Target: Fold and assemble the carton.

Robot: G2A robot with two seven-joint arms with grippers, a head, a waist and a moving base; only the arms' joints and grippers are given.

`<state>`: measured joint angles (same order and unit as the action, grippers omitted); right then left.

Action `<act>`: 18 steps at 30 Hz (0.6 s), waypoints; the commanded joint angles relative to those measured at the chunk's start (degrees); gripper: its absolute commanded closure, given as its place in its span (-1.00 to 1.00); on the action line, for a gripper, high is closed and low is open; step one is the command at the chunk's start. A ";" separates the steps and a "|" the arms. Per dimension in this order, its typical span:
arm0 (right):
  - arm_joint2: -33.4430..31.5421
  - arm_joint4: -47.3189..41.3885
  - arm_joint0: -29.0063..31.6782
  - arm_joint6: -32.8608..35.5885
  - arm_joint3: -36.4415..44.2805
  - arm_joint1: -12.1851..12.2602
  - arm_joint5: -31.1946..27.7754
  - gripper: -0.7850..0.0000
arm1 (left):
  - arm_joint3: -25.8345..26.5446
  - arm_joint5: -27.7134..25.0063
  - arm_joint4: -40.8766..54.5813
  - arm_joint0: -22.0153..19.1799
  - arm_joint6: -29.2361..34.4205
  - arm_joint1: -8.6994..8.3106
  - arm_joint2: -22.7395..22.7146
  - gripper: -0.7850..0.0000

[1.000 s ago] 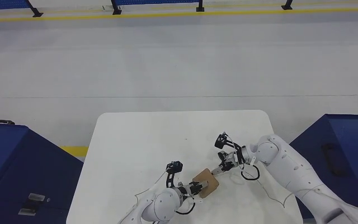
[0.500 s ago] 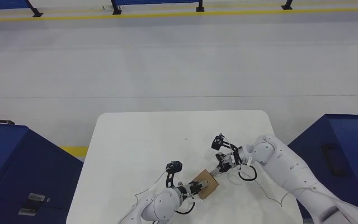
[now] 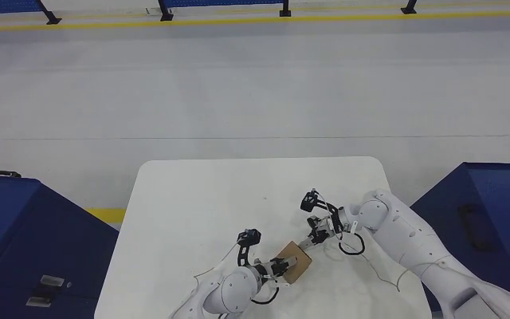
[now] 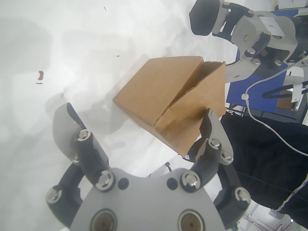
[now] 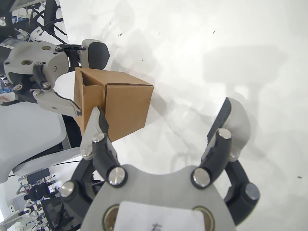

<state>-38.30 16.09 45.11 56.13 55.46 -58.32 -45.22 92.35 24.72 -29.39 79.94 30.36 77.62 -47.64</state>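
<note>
The white table (image 3: pixel 199 207) carries the one thing the task needs, the brown carton (image 3: pixel 290 261). It sits near the robot's edge of the table, between the two arms. Over the last second the right arm has barely moved. It was already close to the carton before, and now the right gripper (image 3: pixel 312 234) is just beside the end of the carton away from the robot. The left arm has stayed where it was at the nearer end, and the carton has barely shifted.

In its own wrist view the right gripper (image 5: pixel 162 109) is spread wide and pinches nothing. One finger (image 5: pixel 97 118) overlaps the side of the carton (image 5: pixel 125 106), though I cannot tell whether it touches. The left gripper (image 4: pixel 137 121) is spread wide too, with its fingers on either side of the carton's end and one fingertip (image 4: pixel 213 121) at the edge of a cardboard flap (image 4: pixel 192 111).

The carton already stands up as a box, but that end is not shut — a gap shows beside the flap. I judge that the right gripper is lining up to press a flap home while the left gripper braces the carton. The closing itself is not yet done.
</note>
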 commanded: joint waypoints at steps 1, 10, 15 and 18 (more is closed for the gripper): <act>0.08 -0.15 -0.11 0.08 -0.14 -0.07 -0.15 -1.00 | 0.00 -0.01 0.04 -0.02 -0.10 0.04 0.11 -1.00; 0.05 -0.41 -0.44 0.11 -0.58 -0.14 -0.92 -1.00 | -0.59 0.98 -0.67 -0.48 -0.57 0.20 0.41 -1.00; -0.50 -0.72 -0.38 0.01 -0.49 0.13 -1.41 -1.00 | -0.96 1.22 -0.69 -0.65 -0.59 0.27 0.45 -1.00; -1.02 -1.36 -0.08 -0.19 0.00 0.42 -2.61 -1.00 | -1.00 1.32 -0.67 -0.72 -0.59 0.32 0.50 -1.00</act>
<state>-39.17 14.92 44.92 55.97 55.23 -58.00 -47.33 91.33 26.05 -30.06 79.24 29.78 77.93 -47.16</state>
